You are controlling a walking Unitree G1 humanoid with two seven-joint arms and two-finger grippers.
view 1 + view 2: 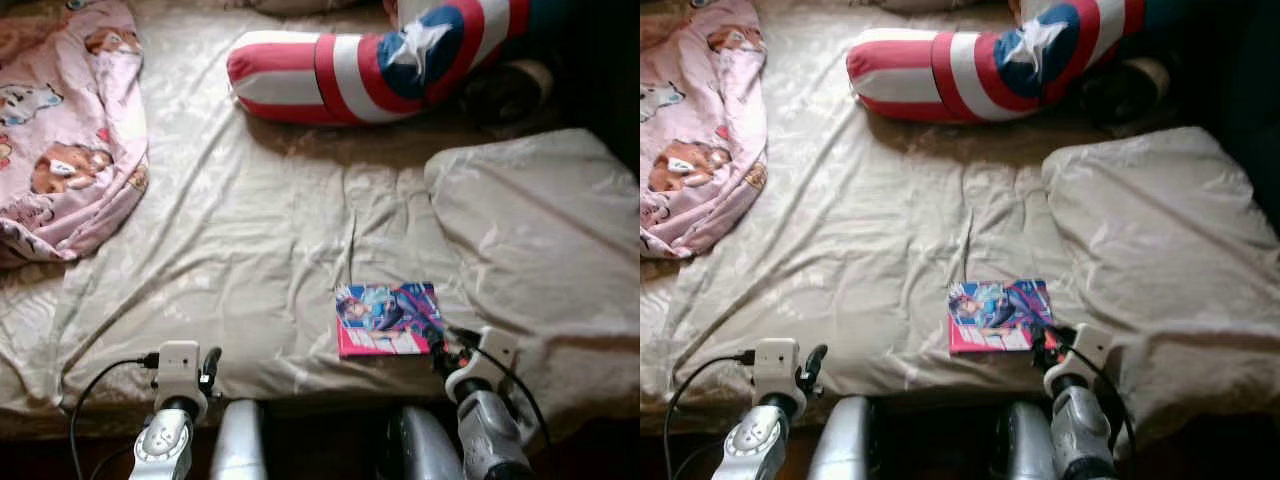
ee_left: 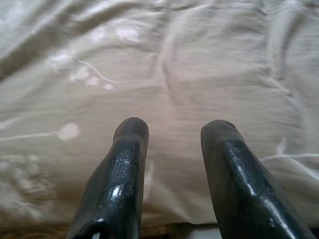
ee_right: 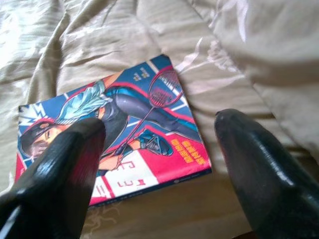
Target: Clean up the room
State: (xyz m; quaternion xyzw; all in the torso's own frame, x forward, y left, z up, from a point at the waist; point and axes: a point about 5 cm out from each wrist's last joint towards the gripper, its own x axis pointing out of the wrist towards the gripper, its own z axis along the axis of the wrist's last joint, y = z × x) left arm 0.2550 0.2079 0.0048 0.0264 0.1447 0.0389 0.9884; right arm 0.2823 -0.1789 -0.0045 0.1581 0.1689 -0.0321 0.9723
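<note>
Right end effector [image 3: 159, 149] spread wide, poised over the near right corner of the book [image 1: 387, 319]; likely lined up so the fingers [image 3: 65, 164] could straddle its edge. Left end effector [image 2: 172, 164] also spread, holding nothing, over bare sheet [image 1: 250, 250]. Book flat on the bed, face up, near the front edge beside the pillow [image 1: 535, 230]. Long axis across the bed, left to right, roughly parallel to that edge.
</note>
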